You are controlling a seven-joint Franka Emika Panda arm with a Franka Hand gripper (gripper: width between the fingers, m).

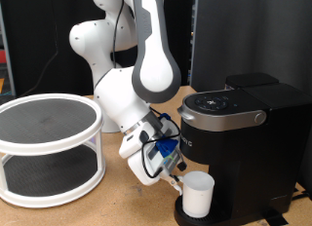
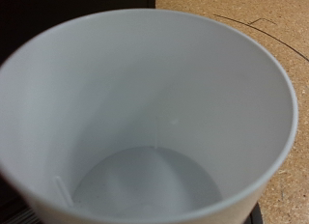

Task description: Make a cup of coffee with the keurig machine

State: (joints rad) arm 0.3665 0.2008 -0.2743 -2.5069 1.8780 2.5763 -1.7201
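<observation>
The cup [image 1: 198,193] is plain white and stands upright on the drip tray [image 1: 185,217] at the base of the keurig machine [image 1: 244,138], under its brew head. The machine is matte black with a silver-edged lid and a round button panel [image 1: 219,102] on top. My gripper [image 1: 176,181] hangs low on the exterior view's left side of the cup, its dark fingers closed on the cup's handle. The wrist view is filled by the cup's empty white inside [image 2: 154,108]; no fingers show there.
A white two-tier round rack [image 1: 49,148] with dark mesh shelves stands at the exterior view's left. The wooden tabletop [image 1: 117,211] runs between it and the machine. Dark panels stand behind the machine. A thin cable [image 2: 253,26] lies on the table.
</observation>
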